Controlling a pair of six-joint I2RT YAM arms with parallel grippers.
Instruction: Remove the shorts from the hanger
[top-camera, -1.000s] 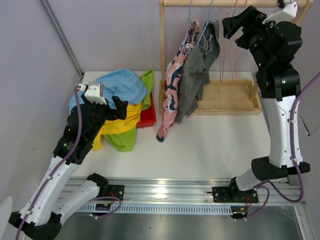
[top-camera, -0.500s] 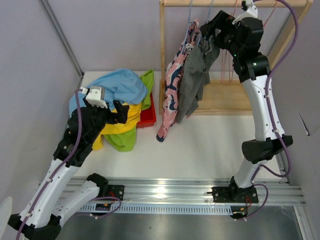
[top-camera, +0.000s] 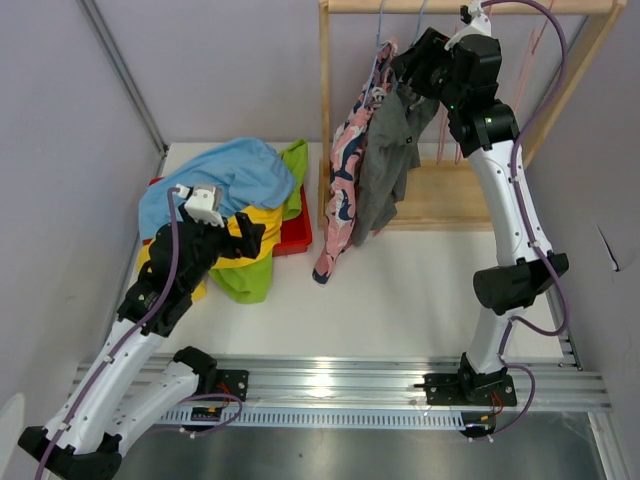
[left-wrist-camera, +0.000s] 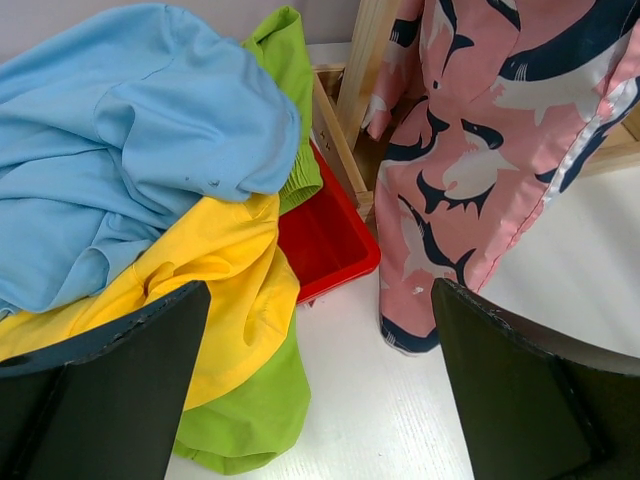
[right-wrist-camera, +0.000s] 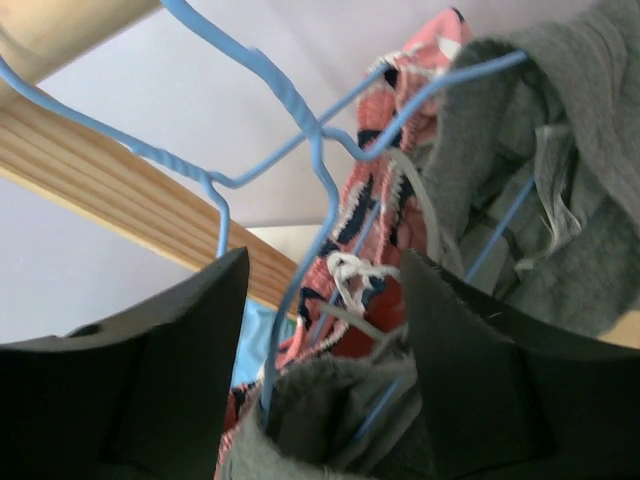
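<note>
Soft cloth, bare wood and some shiny plastic, seen from my station.

To me the dark grey shorts (right-wrist-camera: 600, 150) look like a thick fleecy cloth, rough and matt, while the pink printed shorts (left-wrist-camera: 480, 150) are a thin woven cloth, smooth and with a light sheen. The light blue shorts (left-wrist-camera: 130, 130), the yellow shorts (left-wrist-camera: 220, 270) and the lime green shorts (left-wrist-camera: 250, 420) are soft matt cloth with many wrinkles. The hanger (right-wrist-camera: 250, 70) is thin wire with a smooth blue coating. I see the rack (top-camera: 325, 100) as pale unpainted wood, matt. The red tray (left-wrist-camera: 330, 240) is glossy plastic, the table (top-camera: 400, 290) is white and smooth, and the rail (top-camera: 330, 378) is bright reflecting metal.
</note>
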